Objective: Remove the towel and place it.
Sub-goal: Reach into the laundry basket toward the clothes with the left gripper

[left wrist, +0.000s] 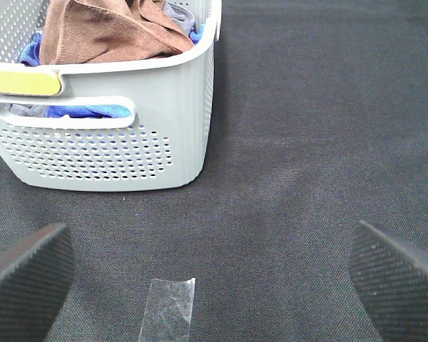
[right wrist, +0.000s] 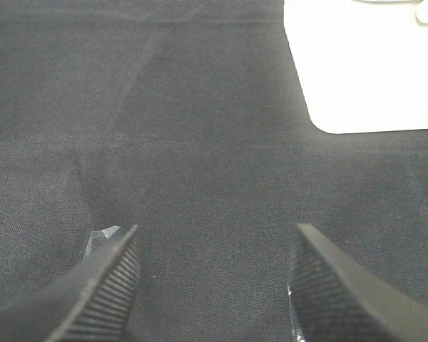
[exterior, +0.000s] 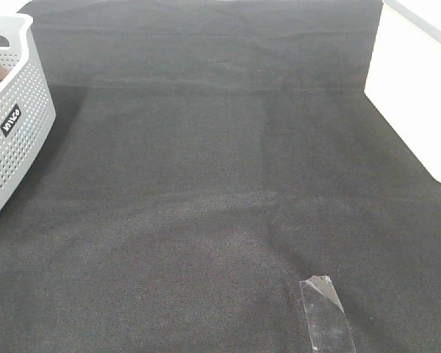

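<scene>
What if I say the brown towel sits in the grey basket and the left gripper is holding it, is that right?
Not quite. The brown towel does sit in the grey perforated basket, but the left gripper is not holding it: its jaws stand wide open and empty, short of the basket. The left wrist view shows it.

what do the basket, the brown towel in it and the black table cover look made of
Basket: grey moulded plastic, matte; rows of small holes and a cut-out handle. Towel: reddish-brown soft napped cloth, likely microfibre or terry; fuzzy surface, limp folds. Table cloth: black woven fabric, matte; visible weave and creases.
</scene>
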Robot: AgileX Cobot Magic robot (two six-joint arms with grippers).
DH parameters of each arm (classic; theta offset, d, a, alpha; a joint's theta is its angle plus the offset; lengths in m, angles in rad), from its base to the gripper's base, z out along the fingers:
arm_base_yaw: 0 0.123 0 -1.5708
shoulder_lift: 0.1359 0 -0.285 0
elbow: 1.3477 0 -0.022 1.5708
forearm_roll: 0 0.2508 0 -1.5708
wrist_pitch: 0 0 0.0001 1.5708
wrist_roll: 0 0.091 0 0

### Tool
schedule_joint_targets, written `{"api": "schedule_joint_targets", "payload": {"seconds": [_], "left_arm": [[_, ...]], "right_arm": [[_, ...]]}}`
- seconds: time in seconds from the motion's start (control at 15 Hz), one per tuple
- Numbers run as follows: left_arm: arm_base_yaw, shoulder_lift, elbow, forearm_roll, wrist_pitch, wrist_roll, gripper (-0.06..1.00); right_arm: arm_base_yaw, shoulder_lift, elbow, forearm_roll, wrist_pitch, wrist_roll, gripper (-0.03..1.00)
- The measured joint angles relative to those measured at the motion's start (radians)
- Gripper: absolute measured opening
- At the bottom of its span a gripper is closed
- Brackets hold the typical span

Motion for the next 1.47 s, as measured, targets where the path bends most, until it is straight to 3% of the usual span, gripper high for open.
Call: {"api": "schedule_joint_targets", "payload": {"seconds": [1.47], "left_arm": [[0.0,0.0,0.0,-0.001,0.0,0.0,0.99]], "right_arm": [[0.0,0.0,0.0,0.0,0.0,0.0,0.56]]}}
